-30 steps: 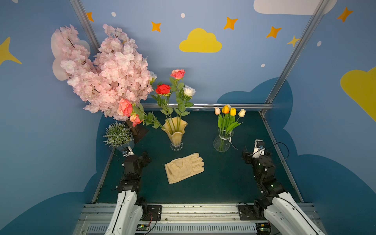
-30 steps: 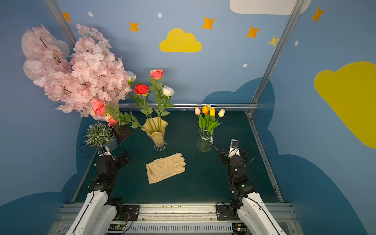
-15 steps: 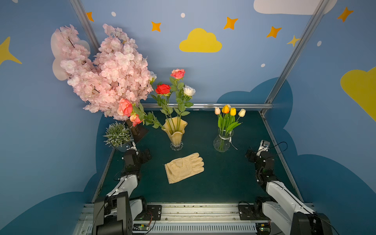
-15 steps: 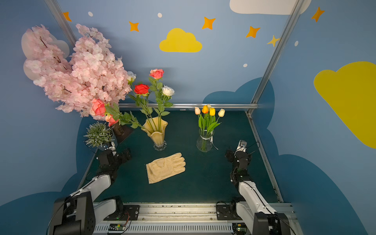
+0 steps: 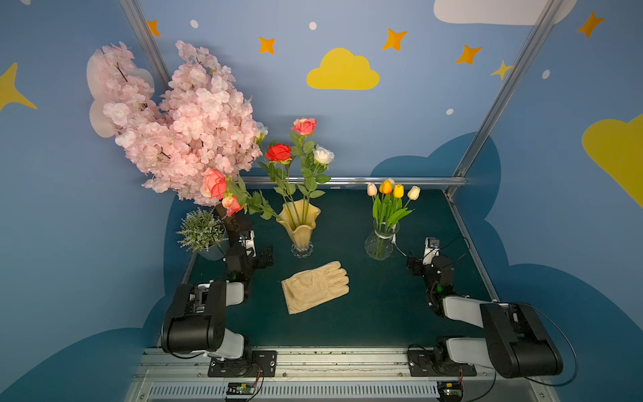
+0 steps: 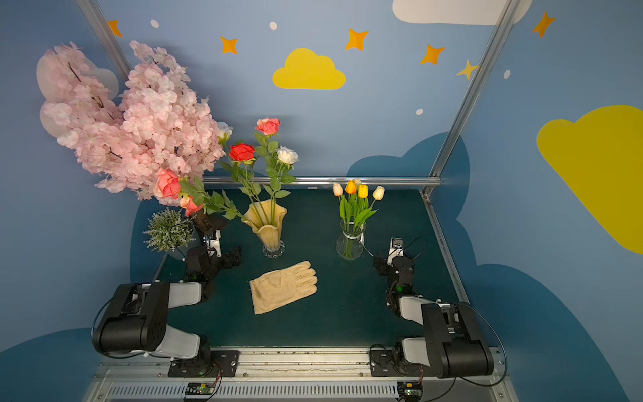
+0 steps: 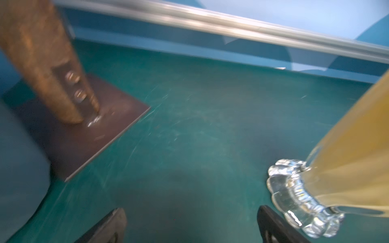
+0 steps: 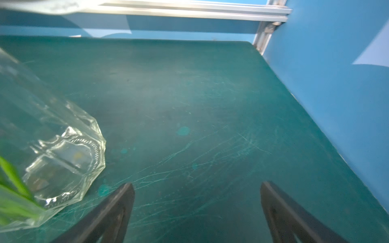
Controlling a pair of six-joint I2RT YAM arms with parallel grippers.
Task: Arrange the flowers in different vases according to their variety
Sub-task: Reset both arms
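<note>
- Both arms have folded back since 1 second ago: their black elbow joints (image 5: 195, 320) now sit raised near the front rail (image 5: 313, 362), where earlier the arms reached straight out from their bases. Flowers, vases and glove lie as they did.
- The left gripper (image 5: 266, 255) sits low over the desk (image 5: 375, 313), between the small potted plant (image 5: 201, 229) and the amber vase (image 5: 301, 222). Its jaws stand wide apart, and the left wrist view shows only bare desk between them.
- That wrist view is blurred; the amber vase's clear glass foot lies just beside 1 fingertip, and I cannot tell whether they touch.
- The right gripper (image 5: 412, 264) is low beside the clear ribbed glass vase (image 5: 381, 243), apart from it. Its jaws are spread wide over bare desk in the right wrist view.
- The roses (image 5: 278, 152), red, pink and white, stand in the amber vase near the desk's middle; 2 pink ones lean out toward the pink blossom tree (image 5: 181, 118).
- The tulips (image 5: 391, 189), with pink, orange, yellow and cream heads, stand upright in the clear ribbed glass vase, toward the robot's right.
- A cream work glove (image 5: 315, 287) lies flat on the desk in front of the 2 vases, between the grippers and touching neither.
</note>
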